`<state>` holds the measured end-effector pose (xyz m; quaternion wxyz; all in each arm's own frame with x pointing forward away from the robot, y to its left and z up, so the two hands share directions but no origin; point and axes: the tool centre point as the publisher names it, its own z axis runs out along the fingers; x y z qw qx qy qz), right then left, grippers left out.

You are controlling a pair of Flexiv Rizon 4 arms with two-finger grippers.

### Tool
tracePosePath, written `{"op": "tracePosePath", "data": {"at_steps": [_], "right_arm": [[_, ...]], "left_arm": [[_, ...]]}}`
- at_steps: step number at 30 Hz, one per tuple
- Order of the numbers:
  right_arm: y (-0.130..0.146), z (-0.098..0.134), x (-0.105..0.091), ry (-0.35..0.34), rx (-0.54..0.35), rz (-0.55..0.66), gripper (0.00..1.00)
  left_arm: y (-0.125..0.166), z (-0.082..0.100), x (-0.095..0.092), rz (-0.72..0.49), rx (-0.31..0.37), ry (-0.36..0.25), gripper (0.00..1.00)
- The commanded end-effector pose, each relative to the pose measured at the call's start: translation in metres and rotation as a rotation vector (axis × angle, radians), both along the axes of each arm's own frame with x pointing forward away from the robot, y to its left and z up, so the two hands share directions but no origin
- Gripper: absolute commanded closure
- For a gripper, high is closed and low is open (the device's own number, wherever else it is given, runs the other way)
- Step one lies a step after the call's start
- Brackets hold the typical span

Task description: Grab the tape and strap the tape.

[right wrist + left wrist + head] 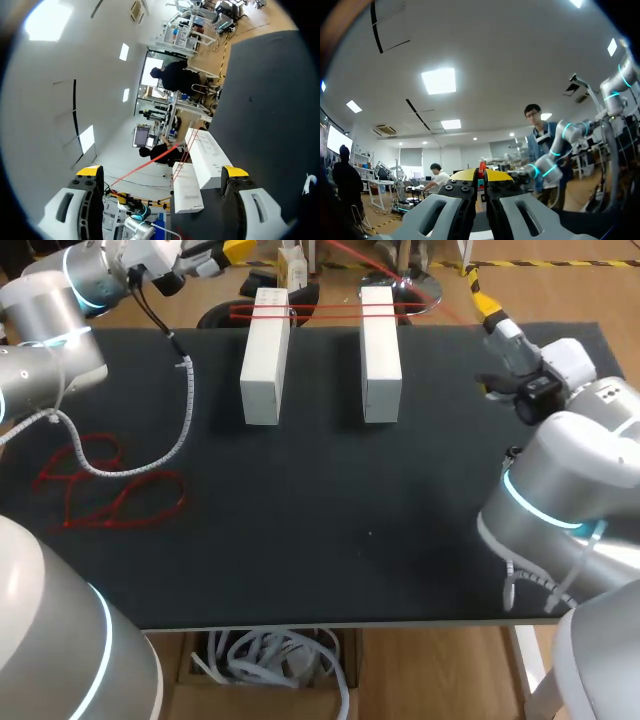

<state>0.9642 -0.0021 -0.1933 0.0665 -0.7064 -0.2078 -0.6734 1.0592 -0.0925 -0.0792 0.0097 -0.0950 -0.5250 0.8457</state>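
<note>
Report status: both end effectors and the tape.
Left end effector shut on red tape. Right end effector open, empty. Tape stretched over both white blocks. No obstruction seen.

Looks matt and cloth-like: black table cover [330,540]. Smooth, matt white rectangular blocks [265,355]; slick-looking thin red tape [325,307].

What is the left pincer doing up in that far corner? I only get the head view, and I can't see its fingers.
Observer: In its wrist view the left pincer is shut, with a bit of red tape pinched between the yellow tips.
Operator: And the right one?
Observer: Its wrist view shows the right pincer wide open, holding nothing, with the white blocks ahead of it.
</note>
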Motion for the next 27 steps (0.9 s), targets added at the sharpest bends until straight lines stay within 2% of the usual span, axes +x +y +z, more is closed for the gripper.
{"op": "tracePosePath", "data": {"at_steps": [1,10,13,15,27], "right_arm": [[0.014,-0.003,0.007,-0.042,0.031,-0.168,0.0],[0.031,0.001,0.01,-0.01,0.123,-0.166,0.0],[0.034,0.004,0.009,-0.022,0.142,-0.16,0.0],[0.034,0.006,0.009,-0.046,0.147,-0.132,0.0],[0.034,0.006,0.009,-0.046,0.147,-0.132,0.0]], "left_arm": [[0.0,-0.001,0.002,-0.004,-0.002,-0.001,1.0],[0.0,-0.001,0.002,-0.004,-0.002,-0.001,1.0],[0.0,-0.001,0.002,-0.004,-0.002,-0.001,1.0],[0.0,-0.001,0.002,-0.004,-0.002,-0.001,1.0],[0.0,-0.001,0.002,-0.004,-0.002,-0.001,1.0]]}}
